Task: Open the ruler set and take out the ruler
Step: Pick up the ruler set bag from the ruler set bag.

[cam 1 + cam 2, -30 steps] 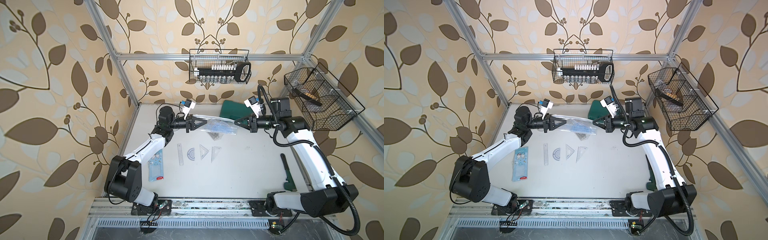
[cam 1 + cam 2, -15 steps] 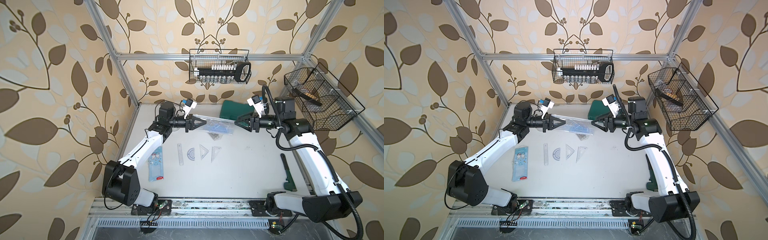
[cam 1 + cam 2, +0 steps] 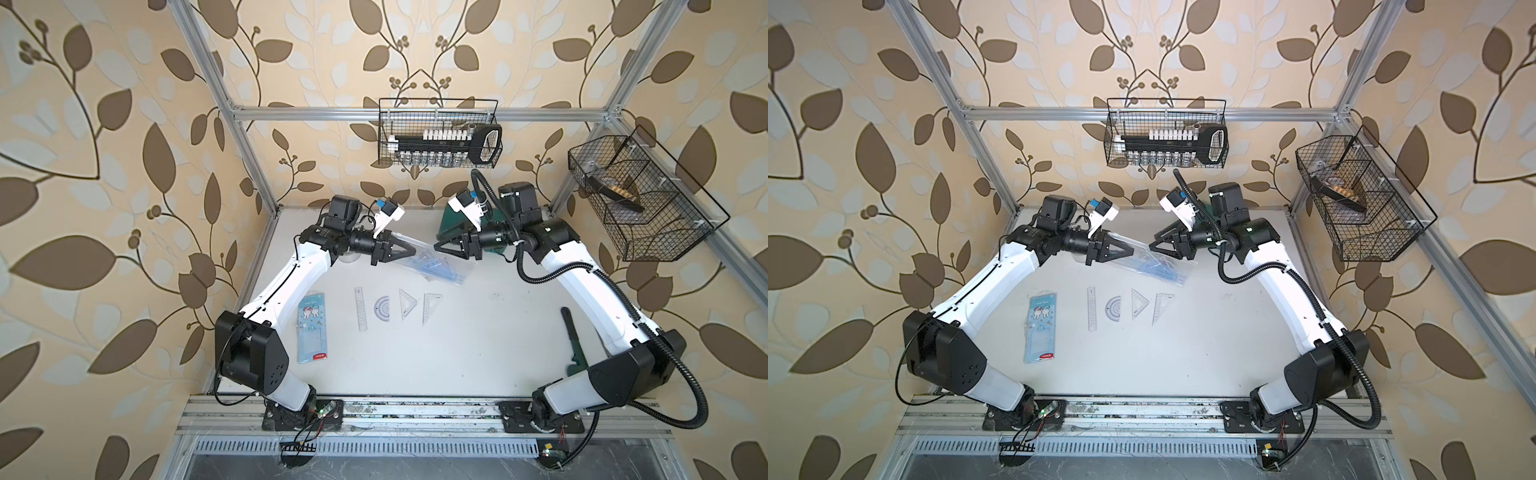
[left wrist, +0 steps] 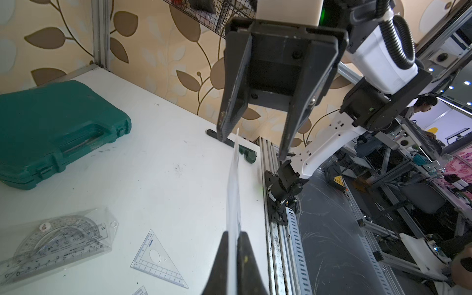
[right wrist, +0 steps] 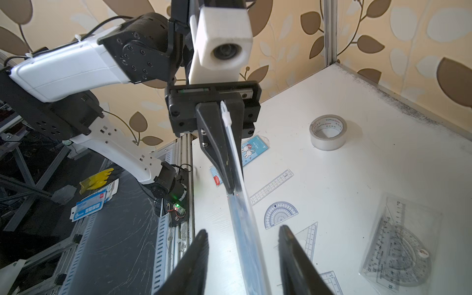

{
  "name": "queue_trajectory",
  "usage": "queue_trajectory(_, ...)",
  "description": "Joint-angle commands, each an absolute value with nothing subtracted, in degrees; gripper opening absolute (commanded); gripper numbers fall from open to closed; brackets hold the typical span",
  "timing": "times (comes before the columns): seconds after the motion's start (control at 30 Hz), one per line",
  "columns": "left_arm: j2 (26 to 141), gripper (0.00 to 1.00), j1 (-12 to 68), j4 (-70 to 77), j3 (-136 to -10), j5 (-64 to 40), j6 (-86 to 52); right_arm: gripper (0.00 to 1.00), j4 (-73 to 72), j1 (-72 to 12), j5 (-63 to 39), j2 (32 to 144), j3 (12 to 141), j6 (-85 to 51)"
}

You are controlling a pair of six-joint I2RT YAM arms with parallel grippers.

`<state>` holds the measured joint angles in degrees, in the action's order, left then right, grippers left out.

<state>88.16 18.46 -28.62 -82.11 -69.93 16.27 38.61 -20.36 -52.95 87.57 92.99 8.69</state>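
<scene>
I have the left gripper clamped on one end of the clear ruler set, which hangs off the table just in front of the green case. The right gripper stands apart, jaws straddling the sleeve's other end and gripping nothing. My read: the sleeve is not yet opened and its ruler is yet to come out.

2 arms: left arm, right arm. White shells on long links, black housings at joints. On left gripper, right gripper: black flat triangular fingers, small screws at roots. White boxy camera on each wrist, blue tab on top. Ribbed black hose along right arm; thin black cable at left base. Small green LED on right arm. Black base plates.
</scene>
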Motion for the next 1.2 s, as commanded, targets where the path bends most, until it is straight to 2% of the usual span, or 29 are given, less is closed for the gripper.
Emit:
queue_trajectory(0.0,87.64,0.06,19.5,-33.44,-84.76,-70.72,20.85,0.41,40.69,-21.83,-52.42,89.69,96.87,12.01)
queue_trajectory(0.37,87.65,0.06,21.55,-38.38,-87.24,-67.4,23.48,0.22,42.92,-25.28,-52.76,94.35,100.98,14.14)
queue_trajectory(0.87,87.46,0.07,22.26,-39.86,-88.43,-66.93,23.91,0.17,43.64,-27.57,-54.91,95.55,101.76,15.13)
queue_trajectory(1.17,87.04,0.08,22.33,-39.73,-88.44,-67.06,24.16,0.0,44.71,-28.32,-55.55,96.08,102.15,15.73)
